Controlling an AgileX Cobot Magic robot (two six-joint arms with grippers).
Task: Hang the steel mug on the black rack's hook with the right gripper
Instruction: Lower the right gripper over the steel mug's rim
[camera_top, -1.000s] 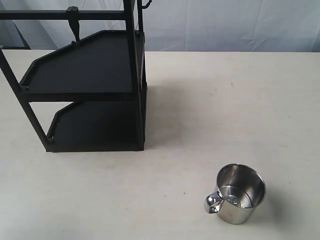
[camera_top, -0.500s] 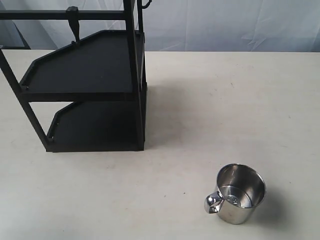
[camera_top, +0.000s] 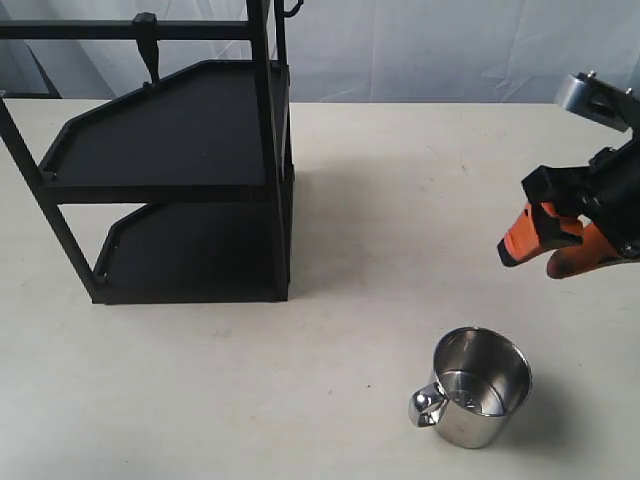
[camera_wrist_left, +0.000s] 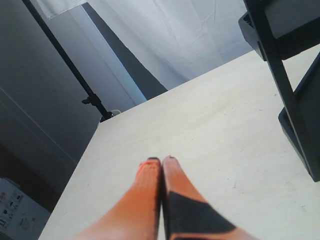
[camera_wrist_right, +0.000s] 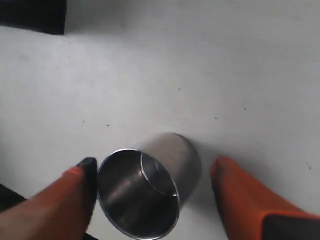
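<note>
I see the right gripper (camera_top: 540, 250) spread wide above the steel mug (camera_top: 472, 386), which stands upright on the table (camera_top: 400, 180), far from the black rack (camera_top: 180, 160). The left gripper (camera_wrist_left: 161, 161) is pressed together.

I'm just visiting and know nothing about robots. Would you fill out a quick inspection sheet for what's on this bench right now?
Surface: pale beige table, a few small dark specks.
Job's things: shiny stainless steel mug standing upright, mouth up, handle toward the tall black metal rack; slim black hook hanging from the rack's top bar, nothing on it.
Clutter: nothing seen.
Tools: right orange-fingered tool open, above the mug, not touching; in its wrist view the fingers lie either side of the mug. Left orange-fingered tool shut, empty.
Cables: nothing seen.
Surroundings: white curtain behind the table; black stand pole beside it.
</note>
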